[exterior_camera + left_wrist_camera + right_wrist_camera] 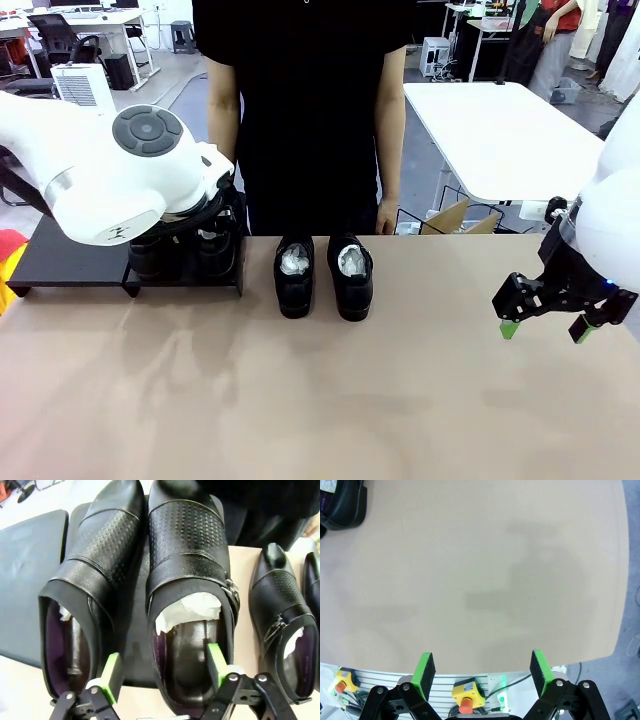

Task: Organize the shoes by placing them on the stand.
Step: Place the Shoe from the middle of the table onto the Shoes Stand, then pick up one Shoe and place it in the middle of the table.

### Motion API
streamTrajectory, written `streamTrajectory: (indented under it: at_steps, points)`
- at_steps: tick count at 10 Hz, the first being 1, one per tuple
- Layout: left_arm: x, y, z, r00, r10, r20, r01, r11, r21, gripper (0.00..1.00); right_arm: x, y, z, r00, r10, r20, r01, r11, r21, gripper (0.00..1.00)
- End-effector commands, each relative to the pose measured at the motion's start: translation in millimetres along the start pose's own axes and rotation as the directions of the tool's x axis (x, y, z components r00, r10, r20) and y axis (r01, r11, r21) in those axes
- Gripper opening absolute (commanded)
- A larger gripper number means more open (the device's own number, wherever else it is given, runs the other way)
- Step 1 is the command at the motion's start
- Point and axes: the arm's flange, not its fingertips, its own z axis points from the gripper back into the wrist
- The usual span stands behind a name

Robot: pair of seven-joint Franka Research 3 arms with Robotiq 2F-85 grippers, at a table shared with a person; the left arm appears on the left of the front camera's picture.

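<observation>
Two glossy black shoes, stuffed with white paper, stand side by side on the matte-black stand. My left gripper is open at the right shoe's heel. One green pad sits between the two shoes and the other over that shoe's opening. In the front view my left arm covers the stand's right section and the shoes on it. Two more shoes stand on the tan table beside the stand. My right gripper hovers open and empty over the table's right side.
A person in black stands at the far edge behind the two shoes on the table, hands down. The stand's left section is bare. The right wrist view shows bare tabletop, a shoe heel at top left and the table's near edge.
</observation>
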Motion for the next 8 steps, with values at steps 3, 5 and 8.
streamTrajectory:
  at_steps: [3, 5, 8]
  points:
    - [1.8, 2.4, -0.1, 1.000, 0.006, 0.004, -0.006, 1.000, -0.002, 1.00, -0.7, 1.5, 1.0, 1.000, -0.011, -0.001, 0.011, 1.000, 0.008, 1.00]
    - [1.8, 2.4, -0.1, 1.000, 0.006, 0.004, -0.006, 1.000, -0.002, 1.00, -0.7, 1.5, 1.0, 1.000, -0.011, -0.001, 0.011, 1.000, 0.008, 1.00]
    - [1.8, 2.4, -0.1, 1.000, 0.006, 0.004, -0.006, 1.000, -0.002, 1.00, -0.7, 1.5, 1.0, 1.000, -0.011, -0.001, 0.011, 1.000, 0.008, 1.00]
